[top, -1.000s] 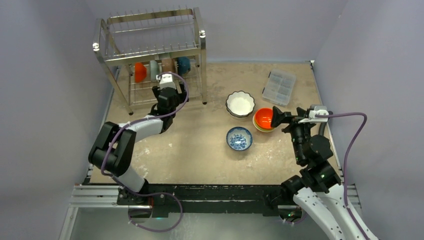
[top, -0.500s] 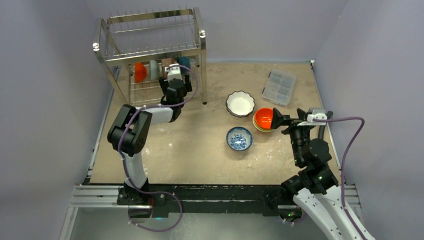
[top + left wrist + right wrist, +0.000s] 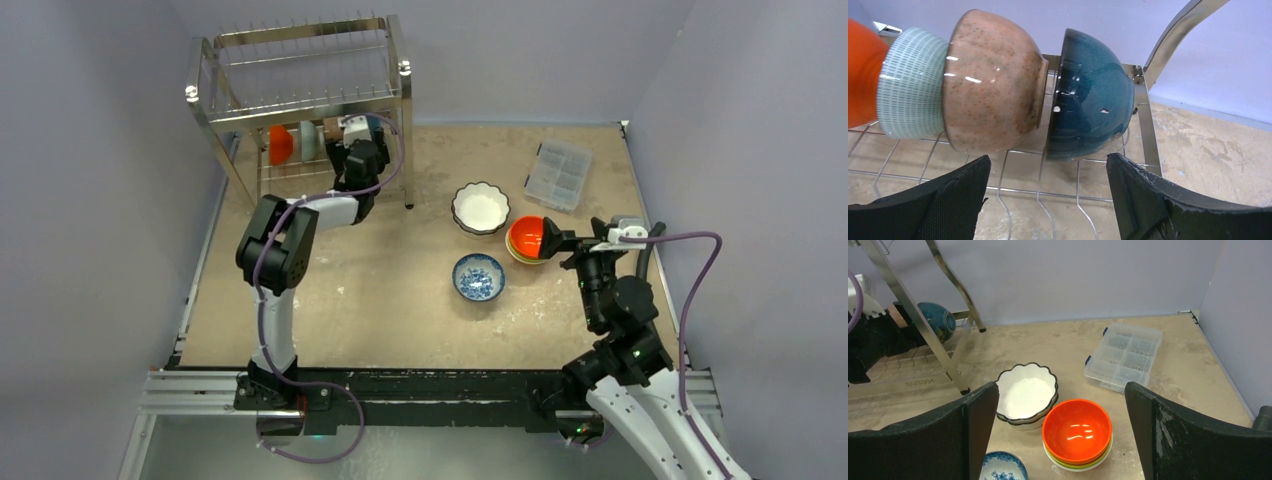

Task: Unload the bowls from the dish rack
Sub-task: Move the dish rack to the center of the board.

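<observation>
So, a white bowl [image 3: 480, 207], an orange bowl [image 3: 527, 238] and a blue bowl [image 3: 478, 276] are already sitting on the table [image 3: 400, 310] right of the dish rack [image 3: 300, 110]. Four more are waiting on the rack's bottom shelf, with the teal bowl [image 3: 1093, 95] at its right end. The left gripper [image 3: 1048, 185] is hanging wide open and empty just in front of it. The right gripper [image 3: 1062, 405] is gaping open, holding nothing, well right of the rack.
</observation>
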`<action>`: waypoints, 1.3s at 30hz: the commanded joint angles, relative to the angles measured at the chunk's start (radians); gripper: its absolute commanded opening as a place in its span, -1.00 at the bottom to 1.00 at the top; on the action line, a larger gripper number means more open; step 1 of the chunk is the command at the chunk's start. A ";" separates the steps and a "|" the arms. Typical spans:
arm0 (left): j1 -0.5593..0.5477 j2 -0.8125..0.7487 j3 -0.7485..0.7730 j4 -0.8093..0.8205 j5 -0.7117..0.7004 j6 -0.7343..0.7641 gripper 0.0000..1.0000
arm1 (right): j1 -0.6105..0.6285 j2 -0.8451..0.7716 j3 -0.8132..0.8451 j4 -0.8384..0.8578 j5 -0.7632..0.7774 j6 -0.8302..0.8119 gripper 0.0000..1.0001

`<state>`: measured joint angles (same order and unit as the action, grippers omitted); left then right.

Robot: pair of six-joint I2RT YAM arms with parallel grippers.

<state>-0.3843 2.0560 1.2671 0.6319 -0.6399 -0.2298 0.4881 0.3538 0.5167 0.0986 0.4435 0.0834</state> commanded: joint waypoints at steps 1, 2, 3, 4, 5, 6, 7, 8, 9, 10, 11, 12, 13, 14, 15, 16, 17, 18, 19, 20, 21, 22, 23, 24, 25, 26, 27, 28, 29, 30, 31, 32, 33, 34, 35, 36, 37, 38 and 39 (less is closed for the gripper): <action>-0.018 0.049 0.087 0.001 -0.017 -0.016 0.67 | 0.001 0.024 0.003 0.046 -0.014 -0.022 0.97; -0.021 0.061 0.103 0.001 -0.023 -0.011 0.67 | 0.001 0.027 0.003 0.046 -0.014 -0.022 0.97; -0.024 0.071 0.117 0.001 -0.030 -0.006 0.67 | 0.002 0.029 0.003 0.046 -0.013 -0.023 0.97; -0.026 0.083 0.129 -0.001 -0.037 0.000 0.66 | 0.001 0.033 0.003 0.046 -0.013 -0.024 0.97; -0.029 0.092 0.142 -0.003 -0.049 0.004 0.66 | 0.001 0.036 0.003 0.046 -0.013 -0.024 0.97; -0.030 0.102 0.154 -0.005 -0.055 0.007 0.66 | 0.001 0.039 0.003 0.046 -0.012 -0.024 0.97; -0.031 0.113 0.165 -0.008 -0.057 0.010 0.66 | 0.001 0.041 0.003 0.046 -0.011 -0.025 0.97; -0.031 0.120 0.175 -0.009 -0.058 0.011 0.66 | 0.002 0.044 0.003 0.047 -0.012 -0.026 0.97; -0.032 0.127 0.184 -0.010 -0.057 0.014 0.65 | 0.001 0.045 0.003 0.047 -0.011 -0.027 0.97; -0.033 0.134 0.193 -0.010 -0.057 0.020 0.65 | 0.001 0.046 0.003 0.047 -0.010 -0.027 0.97; -0.034 0.143 0.203 -0.010 -0.058 0.024 0.65 | 0.001 0.048 0.003 0.047 -0.011 -0.027 0.97; -0.036 0.150 0.213 -0.011 -0.060 0.035 0.65 | 0.001 0.047 0.002 0.048 -0.010 -0.029 0.97; -0.038 0.157 0.223 -0.014 -0.064 0.040 0.65 | 0.001 0.048 0.001 0.049 -0.011 -0.030 0.97; -0.040 0.165 0.234 -0.016 -0.069 0.046 0.65 | 0.001 0.049 0.000 0.049 -0.010 -0.030 0.98; -0.043 0.172 0.246 -0.017 -0.078 0.051 0.65 | 0.003 0.050 0.000 0.050 -0.011 -0.030 0.98; -0.045 0.179 0.258 -0.019 -0.086 0.056 0.65 | 0.001 0.051 -0.001 0.051 -0.011 -0.030 0.97; -0.045 0.187 0.273 -0.024 -0.094 0.061 0.65 | 0.001 0.051 -0.001 0.051 -0.011 -0.031 0.98; -0.046 0.196 0.289 -0.035 -0.107 0.064 0.65 | 0.001 0.053 -0.001 0.050 -0.013 -0.031 0.98; -0.047 0.206 0.306 -0.044 -0.119 0.065 0.65 | 0.001 0.053 -0.001 0.051 -0.013 -0.031 0.97; -0.047 0.215 0.327 -0.053 -0.130 0.069 0.65 | 0.001 0.053 -0.001 0.052 -0.013 -0.031 0.97; -0.047 0.223 0.341 -0.058 -0.144 0.073 0.65 | 0.001 0.053 -0.002 0.052 -0.014 -0.033 0.98; -0.047 0.231 0.354 -0.063 -0.153 0.078 0.65 | 0.001 0.052 -0.004 0.052 -0.013 -0.033 0.98; -0.047 0.238 0.364 -0.065 -0.159 0.083 0.65 | 0.001 0.053 -0.005 0.053 -0.013 -0.033 0.98; -0.047 0.245 0.372 -0.066 -0.165 0.089 0.65 | 0.001 0.053 -0.006 0.054 -0.013 -0.033 0.97; -0.047 0.251 0.381 -0.066 -0.172 0.099 0.65 | 0.001 0.053 -0.007 0.055 -0.015 -0.034 0.97; -0.048 0.259 0.391 -0.068 -0.184 0.108 0.66 | 0.001 0.054 -0.007 0.056 -0.016 -0.036 0.97; -0.047 0.268 0.405 -0.071 -0.196 0.120 0.66 | 0.001 0.056 -0.007 0.056 -0.017 -0.036 0.97; -0.048 0.277 0.420 -0.073 -0.207 0.131 0.66 | 0.001 0.057 -0.007 0.056 -0.018 -0.036 0.98; -0.050 0.290 0.434 -0.078 -0.214 0.145 0.66 | 0.001 0.059 -0.007 0.056 -0.018 -0.036 0.98; -0.049 0.301 0.452 -0.085 -0.221 0.155 0.66 | 0.001 0.061 -0.007 0.057 -0.019 -0.036 0.97; -0.052 0.311 0.465 -0.092 -0.229 0.165 0.66 | 0.001 0.063 -0.008 0.058 -0.021 -0.036 0.97; -0.052 0.321 0.480 -0.097 -0.235 0.181 0.66 | 0.001 0.064 -0.009 0.058 -0.021 -0.036 0.97; -0.055 0.331 0.494 -0.103 -0.243 0.194 0.66 | 0.001 0.067 -0.009 0.058 -0.023 -0.036 0.97; -0.058 0.341 0.508 -0.109 -0.252 0.204 0.66 | 0.001 0.068 -0.009 0.058 -0.023 -0.037 0.97; -0.060 0.351 0.523 -0.117 -0.259 0.213 0.66 | 0.002 0.067 -0.010 0.059 -0.024 -0.037 0.97; -0.061 0.359 0.535 -0.129 -0.266 0.218 0.66 | 0.001 0.069 -0.010 0.059 -0.024 -0.037 0.98; -0.065 0.368 0.550 -0.133 -0.273 0.224 0.66 | 0.001 0.071 -0.012 0.059 -0.026 -0.037 0.97; -0.066 0.377 0.558 -0.135 -0.281 0.225 0.66 | 0.001 0.072 -0.012 0.061 -0.025 -0.039 0.97; -0.067 0.384 0.566 -0.136 -0.289 0.225 0.66 | 0.001 0.074 -0.012 0.061 -0.026 -0.039 0.97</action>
<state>-0.4297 2.4065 1.7668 0.5388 -0.8680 -0.0704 0.4881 0.4194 0.5125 0.1120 0.4267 0.0628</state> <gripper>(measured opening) 0.829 0.987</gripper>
